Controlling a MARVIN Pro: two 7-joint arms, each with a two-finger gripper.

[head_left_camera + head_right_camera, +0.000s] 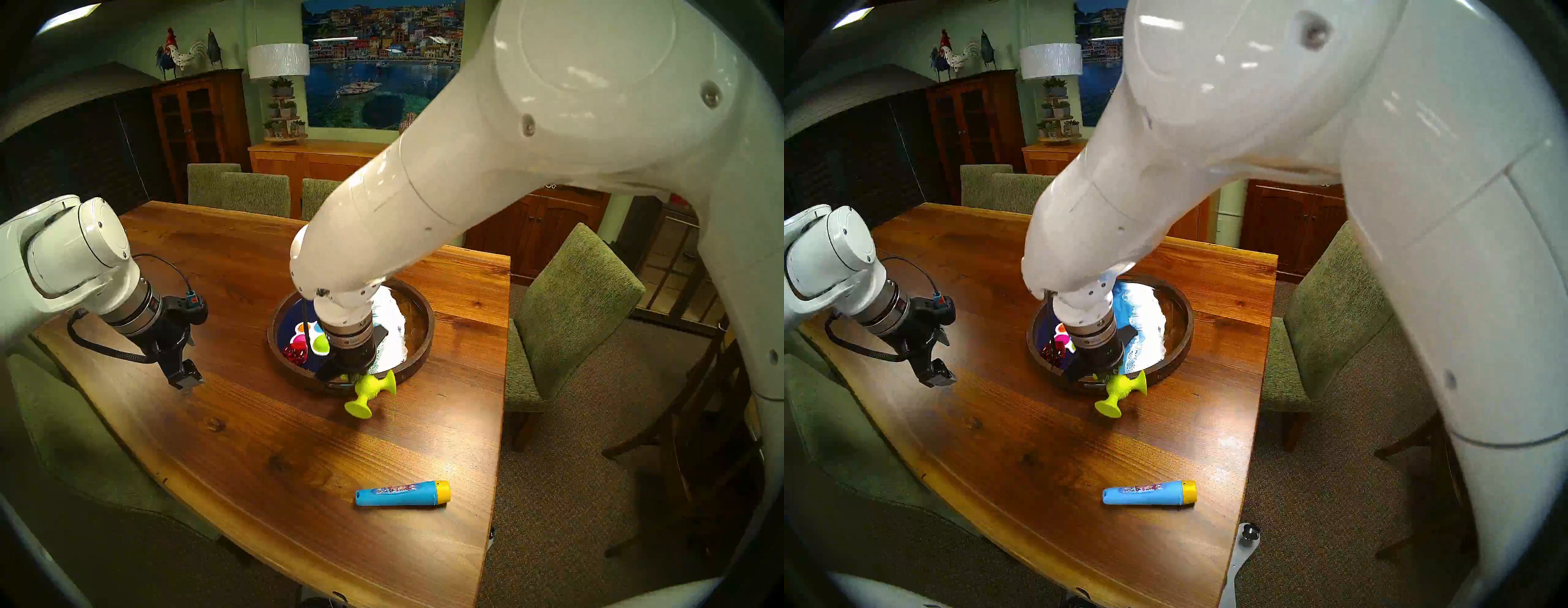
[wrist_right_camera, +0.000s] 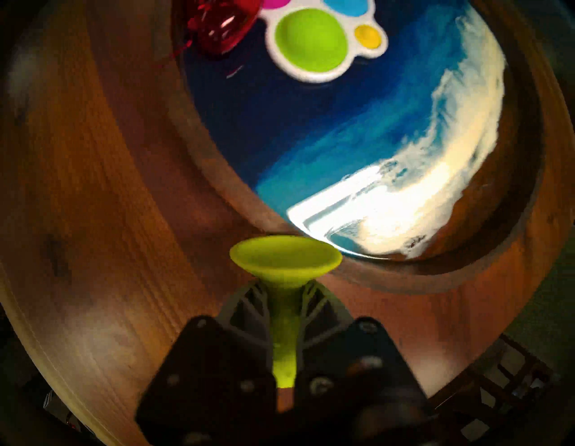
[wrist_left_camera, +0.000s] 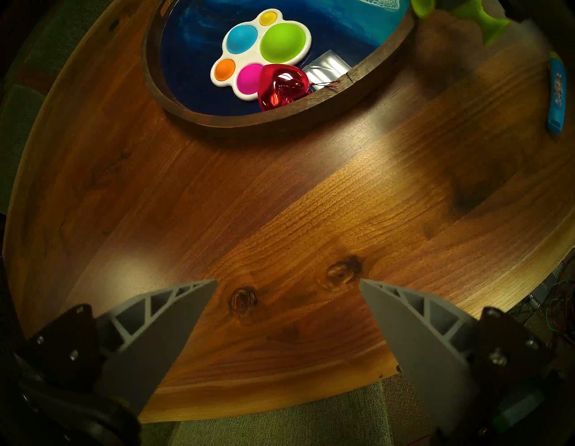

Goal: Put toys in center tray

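The round tray (image 1: 424,335) with a dark wood rim and blue-and-white wave bottom sits mid-table. In it lie the white paw pad (image 1: 312,335) and the red faceted piece (image 1: 295,353), both clear in the left wrist view: pad (image 3: 264,53), red piece (image 3: 281,87). My right gripper (image 1: 354,378) is shut on the stem of the lime-green suction-cup toy (image 1: 369,392) and holds it just above the tray's near rim (image 2: 435,280); the toy's cup (image 2: 284,258) faces the tray. The blue tube with yellow cap (image 1: 403,493) lies on the table near the front right. My left gripper (image 1: 186,378) is open and empty, left of the tray.
The wooden table (image 1: 254,446) ends close to the right of the tray and the tube. A green upholstered chair (image 1: 564,314) stands at that right edge, and more chairs (image 1: 254,193) stand at the far side. My right arm crosses above the tray.
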